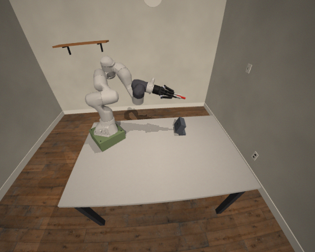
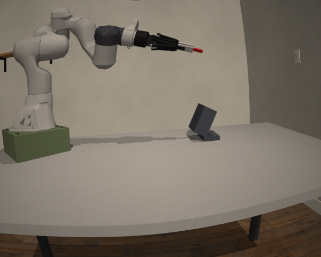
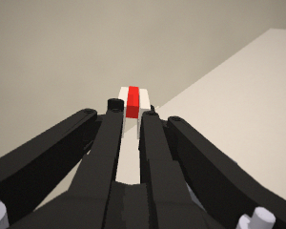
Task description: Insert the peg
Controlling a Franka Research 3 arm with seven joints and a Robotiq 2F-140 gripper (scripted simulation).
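Observation:
My gripper (image 1: 176, 95) (image 2: 186, 47) (image 3: 132, 99) is shut on the peg (image 1: 181, 97) (image 2: 197, 50) (image 3: 132, 101), a thin stick with a red tip that juts out past the fingertips. It is held nearly level, high in the air. The dark grey sloped panel (image 1: 180, 125) (image 2: 203, 119) stands on its base on the white table (image 1: 157, 168) (image 2: 155, 176), well below the peg and a little farther out. Its hole faces the arm's side. The panel does not show in the wrist view.
The arm's green base block (image 1: 107, 138) (image 2: 36, 142) stands at the table's far left corner. A wooden shelf (image 1: 80, 43) hangs on the back wall. Walls close the room to the right and behind.

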